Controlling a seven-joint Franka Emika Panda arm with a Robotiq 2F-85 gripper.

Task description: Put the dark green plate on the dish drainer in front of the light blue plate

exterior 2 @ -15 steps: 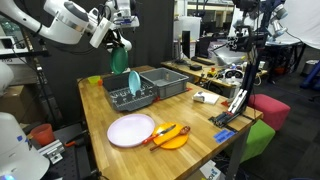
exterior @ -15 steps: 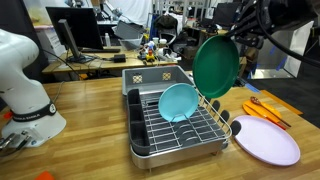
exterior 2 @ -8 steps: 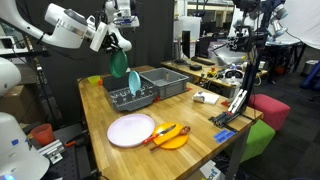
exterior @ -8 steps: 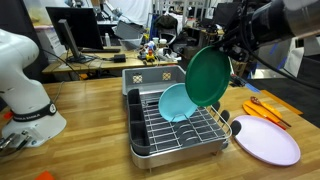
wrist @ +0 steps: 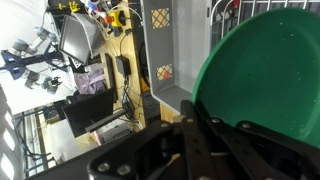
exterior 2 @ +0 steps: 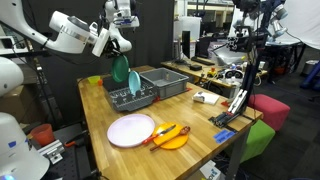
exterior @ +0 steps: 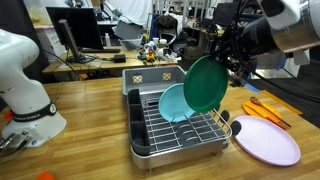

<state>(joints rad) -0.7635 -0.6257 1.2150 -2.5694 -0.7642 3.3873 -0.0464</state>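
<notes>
Your gripper [exterior: 224, 58] is clamped on the upper rim of the dark green plate [exterior: 205, 84], holding it tilted on edge in the air above the dish drainer [exterior: 178, 151]. The light blue plate [exterior: 176, 103] stands on edge inside the drainer, and the green plate overlaps its edge, so you cannot tell whether they touch. A lavender plate [exterior: 266, 141] lies just beside the drainer, an orange plate [exterior 2: 171, 137] sits beyond that, and a grey bin [exterior: 152, 78] is directly behind the drainer.

Carried plate [exterior: 205, 85] above drainer [exterior: 178, 150], just beside racked plate [exterior: 174, 103] standing inside.
</notes>
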